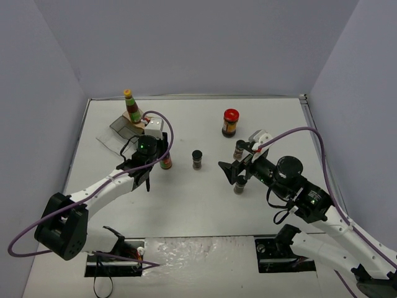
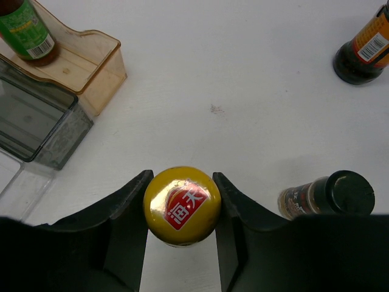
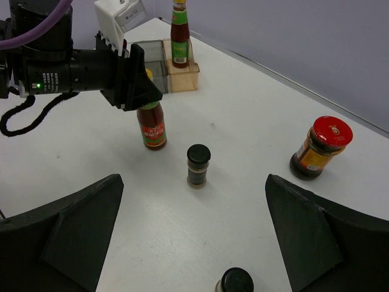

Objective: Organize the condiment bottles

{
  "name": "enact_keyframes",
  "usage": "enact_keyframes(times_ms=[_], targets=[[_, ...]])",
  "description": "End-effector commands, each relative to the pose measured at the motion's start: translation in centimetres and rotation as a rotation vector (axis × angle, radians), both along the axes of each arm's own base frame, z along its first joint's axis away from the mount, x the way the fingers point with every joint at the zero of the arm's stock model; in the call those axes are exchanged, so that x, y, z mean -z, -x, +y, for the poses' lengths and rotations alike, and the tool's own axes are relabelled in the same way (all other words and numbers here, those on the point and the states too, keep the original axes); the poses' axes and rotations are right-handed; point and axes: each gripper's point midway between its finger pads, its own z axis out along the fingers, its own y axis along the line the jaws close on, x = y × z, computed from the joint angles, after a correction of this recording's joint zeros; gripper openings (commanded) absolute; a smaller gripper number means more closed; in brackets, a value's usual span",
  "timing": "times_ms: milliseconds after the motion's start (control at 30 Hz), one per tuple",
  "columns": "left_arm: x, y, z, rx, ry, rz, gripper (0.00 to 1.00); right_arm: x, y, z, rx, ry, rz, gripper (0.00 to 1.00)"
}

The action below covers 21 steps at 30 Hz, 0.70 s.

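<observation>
One upright, cap-up sauce bottle [image 2: 182, 205] in left end effector [image 2: 182, 177]; right end effector [image 3: 192, 181] wide.

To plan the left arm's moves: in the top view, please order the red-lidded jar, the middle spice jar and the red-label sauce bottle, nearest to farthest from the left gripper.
From the left gripper:
1. red-label sauce bottle: in its grip.
2. middle spice jar: to its right.
3. red-lidded jar: right, farther back.

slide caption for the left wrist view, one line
Left hand shut on a slim yellow-capped sauce bottle, tan stepped plastic rack beyond it.
</observation>
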Motion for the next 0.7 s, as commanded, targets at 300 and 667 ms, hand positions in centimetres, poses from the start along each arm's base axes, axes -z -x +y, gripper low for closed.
enact_keyframes(times_ms=[300, 667], targets=[[-13.4, -3.1, 1.0, -0.051, 0.053, -0.232, 0.00, -2.8, -0.6, -0.8, 0.050, -0.059, -0.081, 1.00], [-21.9, -9.8, 6.8, -0.192, 0.039, -0.346, 0.00, -3.9, -0.4, -0.5, 0.035, -0.085, -0.081, 1.00]])
